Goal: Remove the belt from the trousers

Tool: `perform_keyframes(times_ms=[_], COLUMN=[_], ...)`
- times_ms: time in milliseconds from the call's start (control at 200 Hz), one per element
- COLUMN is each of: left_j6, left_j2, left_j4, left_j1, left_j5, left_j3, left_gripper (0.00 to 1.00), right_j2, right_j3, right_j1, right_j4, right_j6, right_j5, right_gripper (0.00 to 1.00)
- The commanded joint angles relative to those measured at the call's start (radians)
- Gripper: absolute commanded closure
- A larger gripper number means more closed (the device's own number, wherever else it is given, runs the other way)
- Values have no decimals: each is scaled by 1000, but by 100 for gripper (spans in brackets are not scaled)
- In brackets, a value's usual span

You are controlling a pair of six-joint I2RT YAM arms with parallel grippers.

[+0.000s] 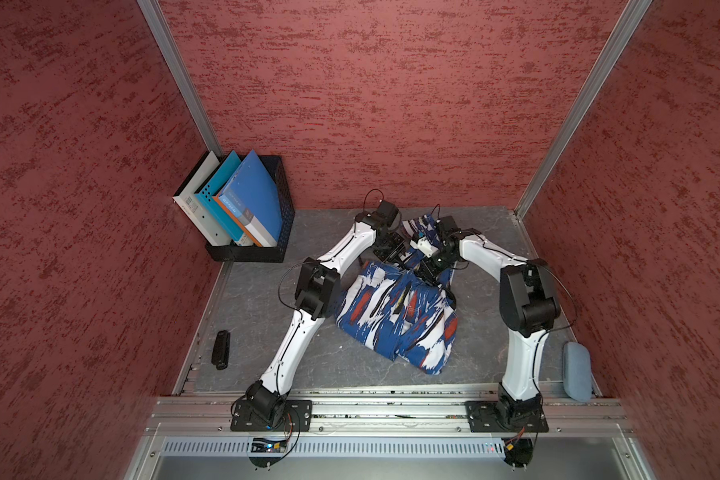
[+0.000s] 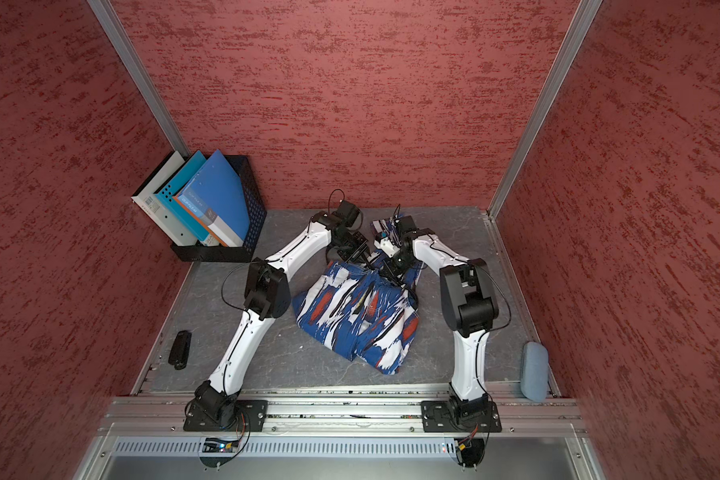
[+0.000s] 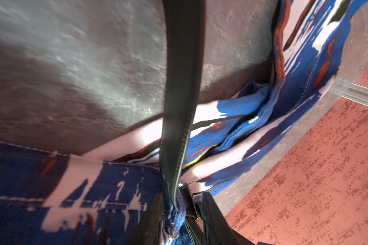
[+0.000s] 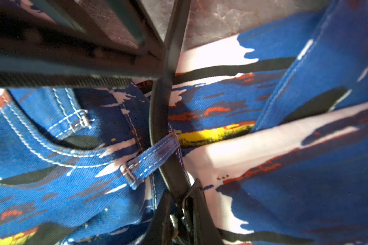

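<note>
Belt (image 4: 160,110) in right gripper (image 4: 179,212)

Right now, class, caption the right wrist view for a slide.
Right gripper pinches a black belt threaded under a blue loop on patterned trousers.

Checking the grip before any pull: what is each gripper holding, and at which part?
Only the right gripper holds the belt: it pinches the strap just past a belt loop, and the left gripper is still part open around it farther along.

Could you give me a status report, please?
Left gripper part open around belt and some trousers cloth. Right gripper shut on belt. Belt threaded under a loop. Loop in the way.
</note>
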Motion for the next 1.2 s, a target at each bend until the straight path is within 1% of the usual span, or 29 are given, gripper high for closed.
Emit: perform_keyframes(times_ms=[0, 120, 261, 426, 461, 536, 671, 731, 787, 897, 987, 1032, 1102, 1192], left_j6=[-11, -19, -18, -7, -5, -6, -23, -25, -24, -50, -97, -123, -135, -131], left_j2=[-19, 39, 58, 79, 81, 91, 90, 64, 22, -79, -161, -192, -205, -209], left_j4=[12, -25, -12, -48, -49, -45, -40, -30, 13, 158, 354, 444, 503, 465], left_j1=[-4, -6, -22, -22, -21, -19, -4, 11, 32, 83, 133, 154, 184, 213], left_j5=[-2, 34, 30, 21, 14, 2, -11, -40, -69, -104, -74, -56, -28, -16], left_j3=[13, 34, 36, 55, 55, 56, 55, 52, 30, -56, -159, -187, -156, -72], left_gripper=[67, 67, 69, 73, 79, 100, 100, 100, 100, 100, 100, 100, 100, 100], right_j2=[-12, -18, -17, -20, -17, -19, -30, -46, -68, -103, -108, -104, -101, -100], right_j3=[-27, -19, -17, -11, -5, -1, -12, -18, -32, -48, -52, -54, -59, -66], right_j1=[-1, -3, -2, -2, -2, -3, -2, -3, -2, -2, -2, -1, -2, -2], right_j4=[-30, -35, -36, -35, -38, -38, -32, -22, -10, 5, 10, 13, 15, 23], right_j6=[8, 8, 9, 10, 8, 12, 9, 12, 8, 8, 12, 16, 17, 17], right_j5=[5, 15, 17, 14, 12, 10, 29, 55, 83, 125, 135, 145, 160, 172], right_gripper=[100, 100, 100, 100, 100, 100, 100, 100, 100, 100, 100, 100, 100, 100])
